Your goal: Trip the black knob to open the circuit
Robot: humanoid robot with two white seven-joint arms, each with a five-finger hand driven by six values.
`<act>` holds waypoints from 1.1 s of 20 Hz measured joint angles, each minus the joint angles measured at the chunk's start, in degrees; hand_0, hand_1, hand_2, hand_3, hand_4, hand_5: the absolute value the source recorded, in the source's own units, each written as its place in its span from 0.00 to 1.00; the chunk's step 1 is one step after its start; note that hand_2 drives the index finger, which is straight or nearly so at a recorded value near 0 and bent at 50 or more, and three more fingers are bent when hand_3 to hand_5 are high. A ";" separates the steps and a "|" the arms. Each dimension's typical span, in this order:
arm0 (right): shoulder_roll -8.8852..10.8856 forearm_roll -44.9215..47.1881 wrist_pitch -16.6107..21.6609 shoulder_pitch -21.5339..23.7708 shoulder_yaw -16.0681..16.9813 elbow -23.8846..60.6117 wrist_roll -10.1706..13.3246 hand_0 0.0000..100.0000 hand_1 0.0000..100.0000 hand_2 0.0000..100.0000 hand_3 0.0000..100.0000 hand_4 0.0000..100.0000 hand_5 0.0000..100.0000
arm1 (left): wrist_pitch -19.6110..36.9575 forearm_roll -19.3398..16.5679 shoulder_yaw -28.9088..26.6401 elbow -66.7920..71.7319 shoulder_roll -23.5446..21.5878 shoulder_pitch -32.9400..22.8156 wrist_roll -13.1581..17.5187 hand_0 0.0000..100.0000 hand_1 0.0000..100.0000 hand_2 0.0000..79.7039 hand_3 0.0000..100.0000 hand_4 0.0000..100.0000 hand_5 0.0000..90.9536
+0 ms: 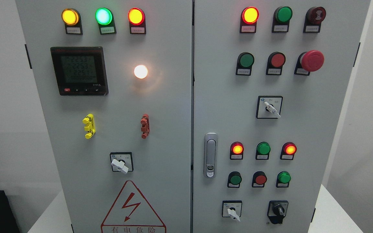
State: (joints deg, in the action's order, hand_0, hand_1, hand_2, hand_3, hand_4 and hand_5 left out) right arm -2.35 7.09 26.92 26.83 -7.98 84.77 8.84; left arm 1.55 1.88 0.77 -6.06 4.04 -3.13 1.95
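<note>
Cabinet (160, 129) was pale grey. Knob (277, 211) was black; emergency button (311, 60) red. Top left lamps glowed amber (70, 16), green (103, 16), red-orange (136, 16). Warning triangle (133, 207) was red-outlined with a red bolt.

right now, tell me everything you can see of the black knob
The black knob is a rotary selector at the lower right of the right door, right of a white-handled switch. It looks like glossy black plastic on a black plate, its grip bar standing about upright. Nothing touches it; no hand is in view.
</note>
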 measured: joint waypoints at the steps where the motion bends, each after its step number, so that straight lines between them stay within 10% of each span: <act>1: 0.00 0.00 0.00 -0.02 0.00 0.57 0.00 0.00 0.05 0.00 0.96 0.77 0.70 | 0.00 0.00 0.00 0.00 0.00 0.00 0.00 0.12 0.39 0.00 0.00 0.00 0.00; 22: 0.02 -0.03 -5.78 -3.74 0.00 13.39 0.22 0.00 0.06 0.00 1.00 0.98 0.97 | 0.00 0.00 0.00 0.00 0.00 0.00 0.00 0.12 0.39 0.00 0.00 0.00 0.00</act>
State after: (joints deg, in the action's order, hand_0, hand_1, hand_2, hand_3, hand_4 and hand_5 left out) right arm -2.33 7.06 21.13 23.10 -7.98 98.17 9.06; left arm 1.55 1.88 0.77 -6.06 4.04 -3.13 1.95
